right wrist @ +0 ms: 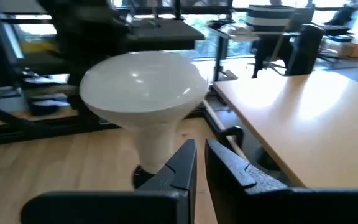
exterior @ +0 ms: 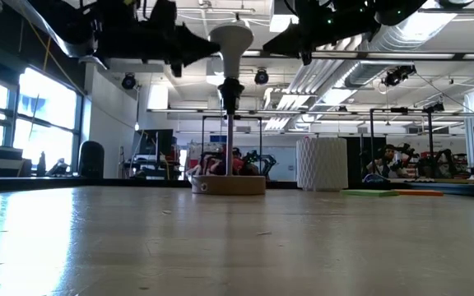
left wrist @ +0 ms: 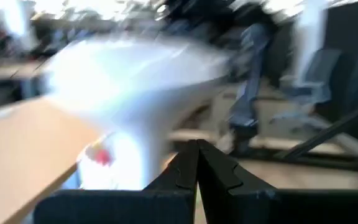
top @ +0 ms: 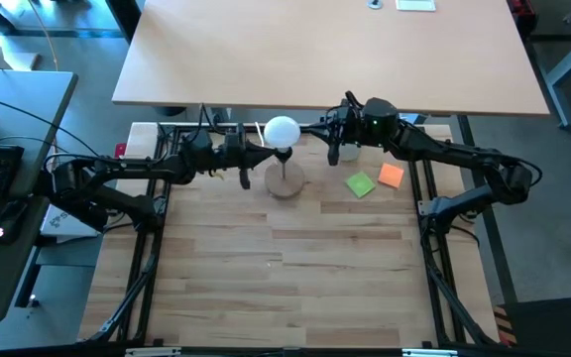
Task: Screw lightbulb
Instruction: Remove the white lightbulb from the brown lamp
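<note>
The white lightbulb (top: 282,130) stands upright with its neck in the black socket (exterior: 230,89) on a thin post above a round wooden disc (top: 285,181). My left gripper (left wrist: 196,146) is shut and level, with its tips close beside the bulb's neck on the table's left side. My right gripper (right wrist: 201,149) reaches in level from the table's right. Its fingers show only a narrow slit with nothing between them, close beside the bulb's neck (right wrist: 157,146). In the low view both grippers flank the bulb (exterior: 230,41) at globe height. My left gripper's shut tips lie beside the bulb's blurred neck (left wrist: 129,162); I cannot tell whether they touch it. My right gripper's nearer finger (right wrist: 182,158) overlaps the lower neck in its wrist view; I cannot tell whether it touches. The bulb stays upright in the socket.
A white perforated cup (top: 348,152) stands just right of the stand, under the right arm. A green pad (top: 361,184) and an orange pad (top: 392,176) lie beside it. A light desk (top: 325,50) borders the far edge. Bare wooden tabletop (top: 285,268) stretches toward the near edge.
</note>
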